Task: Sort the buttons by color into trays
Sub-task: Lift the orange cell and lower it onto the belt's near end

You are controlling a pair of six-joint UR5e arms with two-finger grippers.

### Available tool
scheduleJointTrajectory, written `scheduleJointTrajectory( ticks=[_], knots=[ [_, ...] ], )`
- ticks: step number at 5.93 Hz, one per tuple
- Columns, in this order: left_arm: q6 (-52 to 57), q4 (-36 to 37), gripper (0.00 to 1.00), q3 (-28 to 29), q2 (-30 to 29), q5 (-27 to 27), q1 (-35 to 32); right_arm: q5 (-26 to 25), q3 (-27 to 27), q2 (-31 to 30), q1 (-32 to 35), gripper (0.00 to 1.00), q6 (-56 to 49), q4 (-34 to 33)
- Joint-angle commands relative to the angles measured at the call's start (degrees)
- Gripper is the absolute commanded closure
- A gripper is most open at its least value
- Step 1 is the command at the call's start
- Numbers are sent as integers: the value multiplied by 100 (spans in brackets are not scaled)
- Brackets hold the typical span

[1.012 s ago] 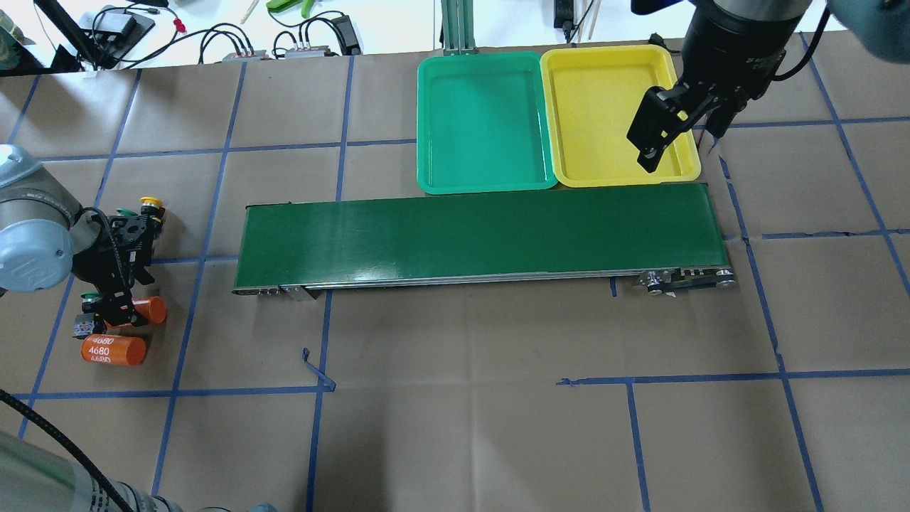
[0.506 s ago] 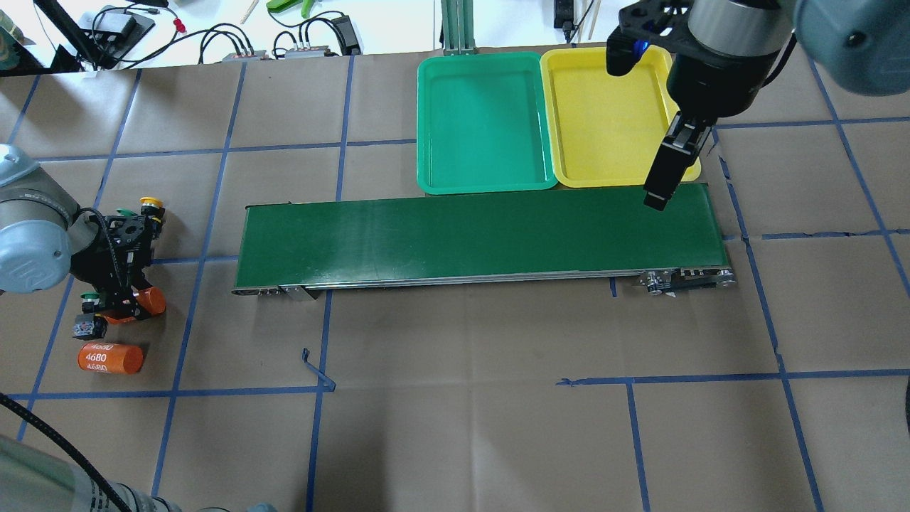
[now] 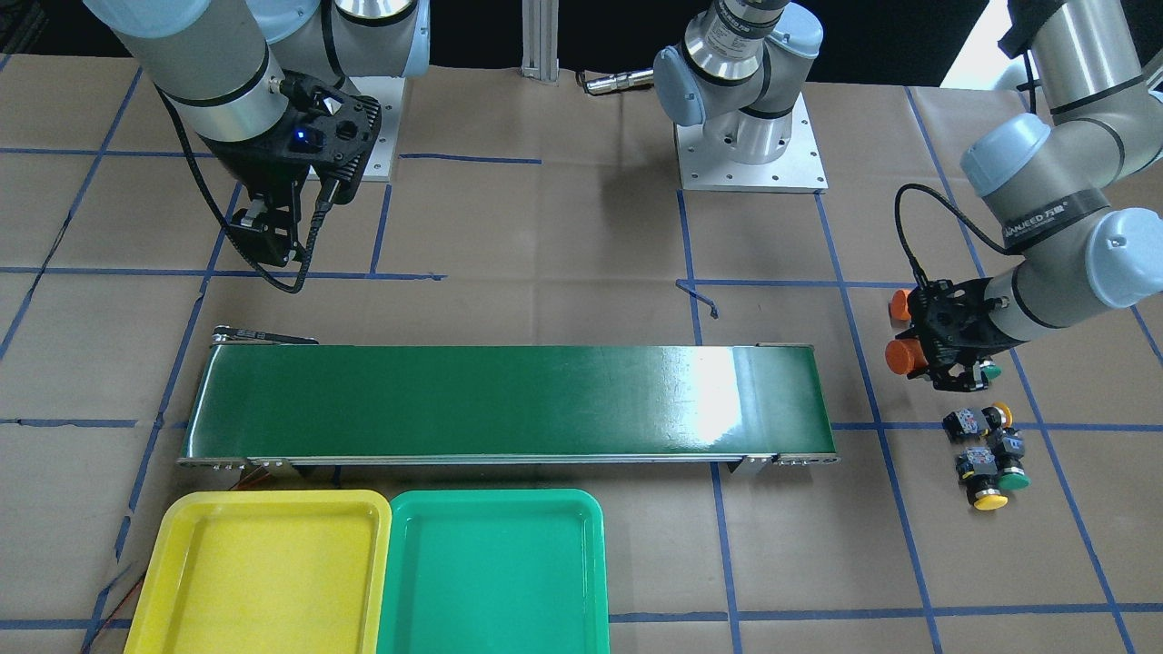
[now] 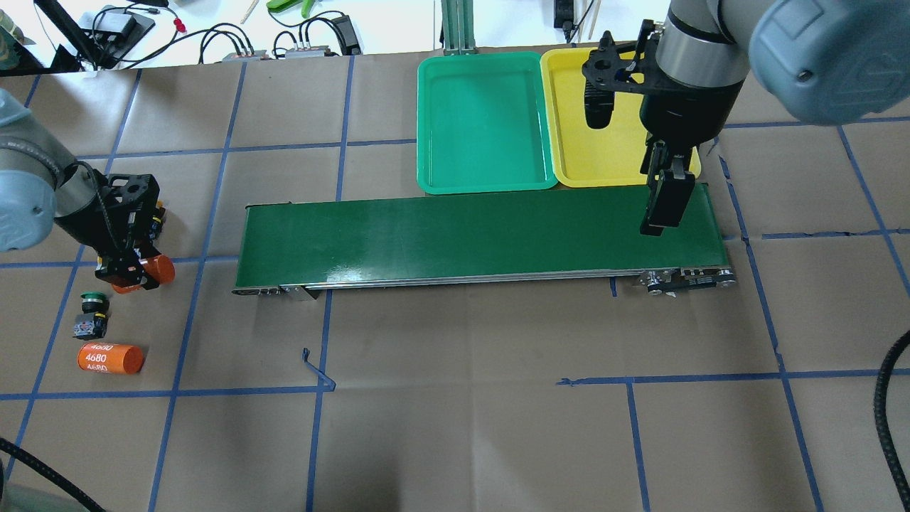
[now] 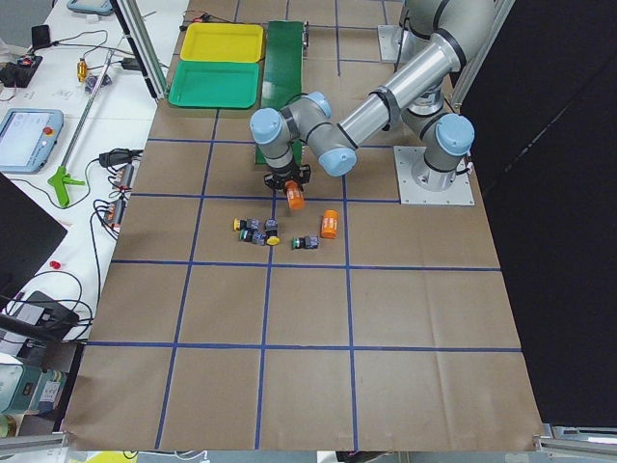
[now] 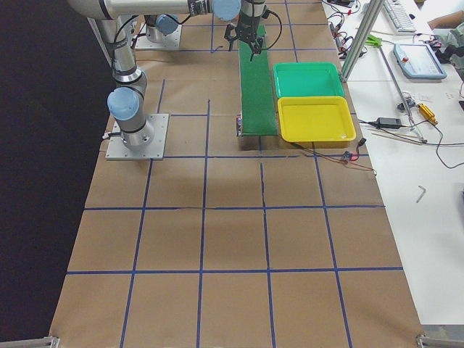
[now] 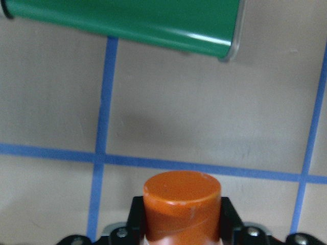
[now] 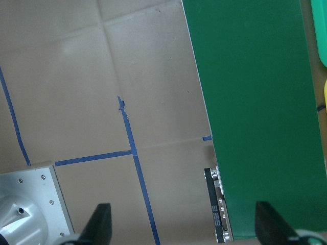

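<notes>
I am pinching an orange cylinder (image 7: 182, 204) in my left claw (image 4: 131, 270), holding it just off the paper-covered table (image 4: 462, 427) near the left end of the conveyor belt (image 4: 476, 238). I am bringing it to the belt, with the sorting itself not yet begun. The buttons (image 3: 986, 454) are lying clustered on the paper just beside that claw, and none is sitting in the green tray (image 4: 483, 121) or the yellow tray (image 4: 611, 142), which are touching each other along the belt's far edge. My right claw (image 8: 184, 224) is hovering spread wide over the belt's right end. Next I am needing to set the cylinder down on the belt, then pick a button.
</notes>
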Motion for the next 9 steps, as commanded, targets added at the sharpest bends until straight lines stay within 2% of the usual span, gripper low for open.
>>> scheduleJointTrajectory(
  ticks=[1,2,3,4,5,6,7,9],
  knots=[
    [-705,-178,100,346,137,-134,-1127,119,26,23,4,0,-63,6],
    [-1572,-152,100,329,-1,-151,-1507,120,52,5,21,0,-507,-203],
    [-1825,-56,100,312,-37,-273,-1937,94,279,-30,12,0,-1712,-631],
    [-2201,92,99,251,-99,-266,-2246,77,507,-73,12,0,-1741,-975],
    [-2179,520,97,215,-317,-231,-2310,50,545,-117,12,0,-1742,-987],
    [-2170,533,79,215,-319,-230,-2346,33,536,-118,12,0,-1733,-987],
    [-2109,507,2,215,-302,-213,-2285,15,536,-118,12,0,-1681,-996],
    [-2082,402,1,259,-153,-204,-2023,24,527,-118,12,0,-1496,-1031]
  ],
)
